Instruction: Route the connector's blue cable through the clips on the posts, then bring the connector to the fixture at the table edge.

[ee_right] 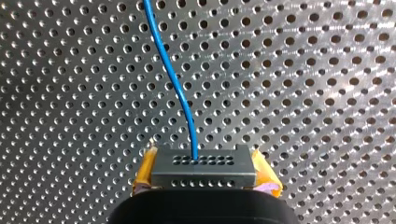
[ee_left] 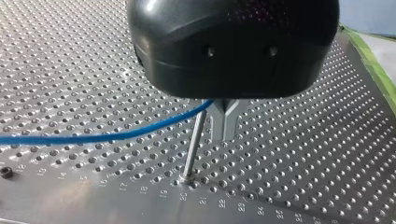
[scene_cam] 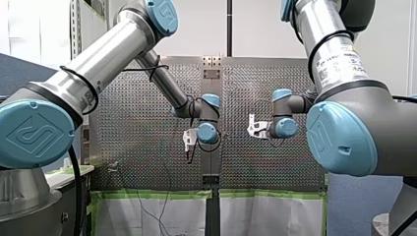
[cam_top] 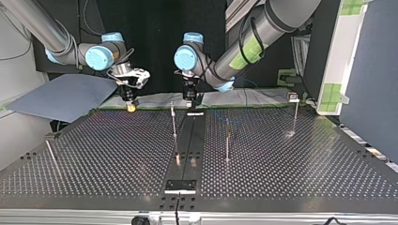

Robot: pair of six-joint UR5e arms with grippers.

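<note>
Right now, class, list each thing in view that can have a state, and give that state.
My left gripper: shut on the blue cable.
My right gripper: shut on the connector, a yellow pad on either side.
Connector: gripped, with the cable leaving its face.
Blue cable: a loose curve, crossing the top of the post; clipped or not, cannot tell.
Post: standing upright.

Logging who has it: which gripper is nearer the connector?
Right. My right gripper clamps the connector between yellow pads; my left gripper sits apart, beside a post.
</note>
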